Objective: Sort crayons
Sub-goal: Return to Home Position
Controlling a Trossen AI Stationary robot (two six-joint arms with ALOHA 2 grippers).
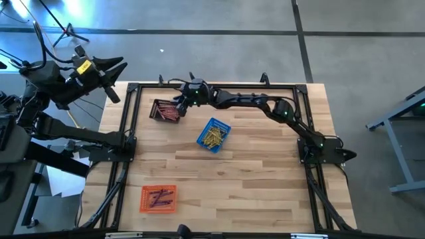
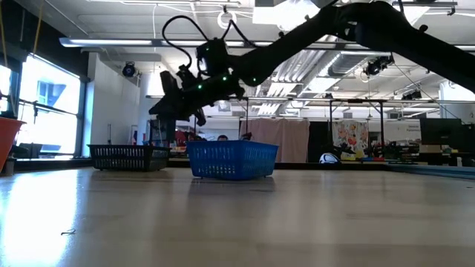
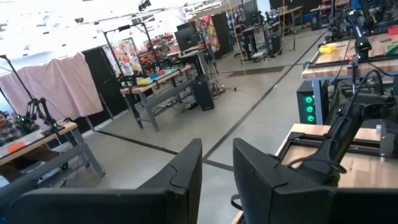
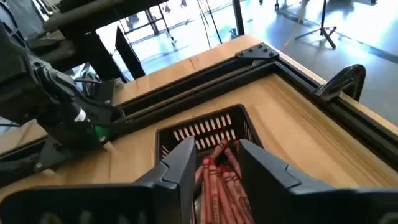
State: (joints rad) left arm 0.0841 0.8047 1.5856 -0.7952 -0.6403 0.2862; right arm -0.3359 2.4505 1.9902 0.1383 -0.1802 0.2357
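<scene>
Red-pink crayons (image 4: 221,171) lie in a black mesh basket (image 4: 205,127) at the table's far left (image 1: 165,109). My right gripper (image 4: 216,149) hangs open just above them, over the basket's right part (image 1: 179,103), fingers slanting down. In the low view it (image 2: 174,104) is above the basket's rim (image 2: 128,157). Yellow-gold crayons (image 1: 212,136) fill a blue basket (image 2: 231,159) mid-table. Purple crayons (image 1: 159,198) lie in an orange basket (image 1: 158,199) near the front left. My left gripper (image 3: 217,158) is open, raised beyond the table's left edge (image 1: 116,76).
A black metal frame (image 1: 133,89) runs along the table's far, left and right edges; its corner bracket (image 4: 255,53) lies just beyond the black basket. Bare wood (image 1: 265,172) stretches across the middle and right of the table.
</scene>
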